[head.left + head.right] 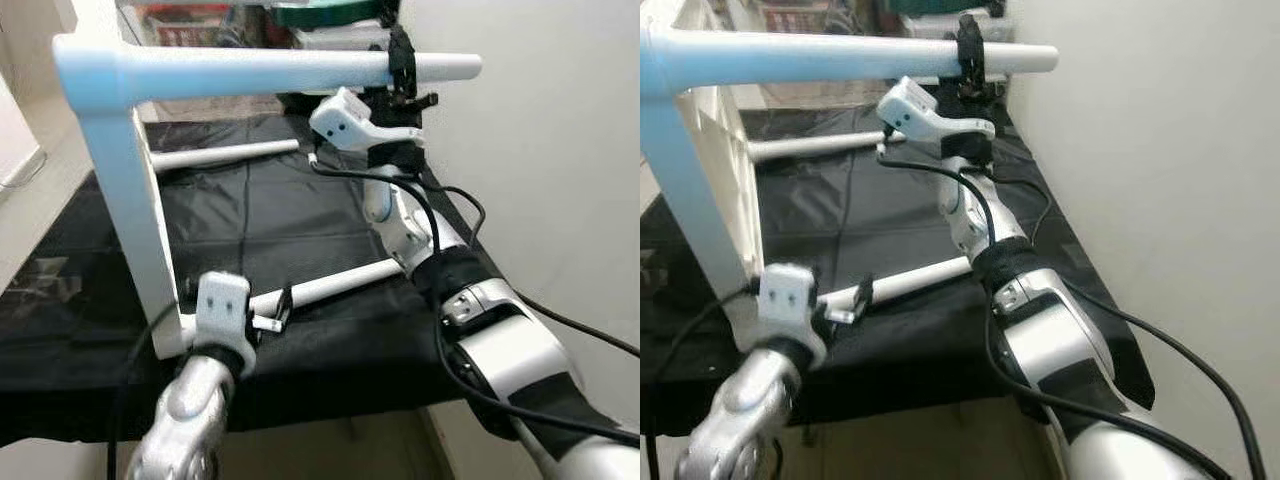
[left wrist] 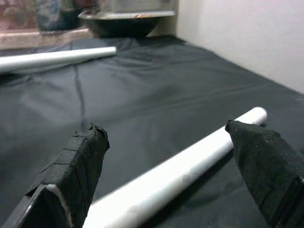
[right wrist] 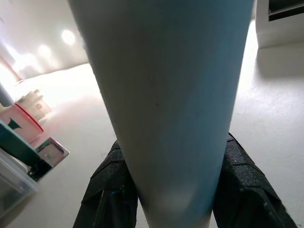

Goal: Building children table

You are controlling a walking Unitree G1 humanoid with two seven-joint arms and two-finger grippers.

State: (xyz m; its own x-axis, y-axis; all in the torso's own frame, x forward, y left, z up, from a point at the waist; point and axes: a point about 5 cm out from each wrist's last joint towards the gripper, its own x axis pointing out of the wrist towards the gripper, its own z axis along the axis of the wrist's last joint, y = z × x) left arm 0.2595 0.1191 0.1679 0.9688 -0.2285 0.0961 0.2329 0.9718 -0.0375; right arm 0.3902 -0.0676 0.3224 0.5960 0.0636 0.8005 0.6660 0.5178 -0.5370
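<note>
Holding the half-built children's table (image 1: 120,200) on its side while an attached leg (image 1: 330,283) is resting on the black-covered surface (image 1: 250,215).

The right gripper (image 1: 402,62) is clamping its jaws around the raised top leg (image 1: 300,68) near its free end, arm stretched up and forward; if that hold is slipping, I'd expect the tabletop to tip. The left gripper (image 2: 166,166) is hovering low with jaws spread either side of the attached lower leg, not yet touching it; closing off-centre risks knocking it. A second leg (image 1: 225,153) is lying further back.
</note>
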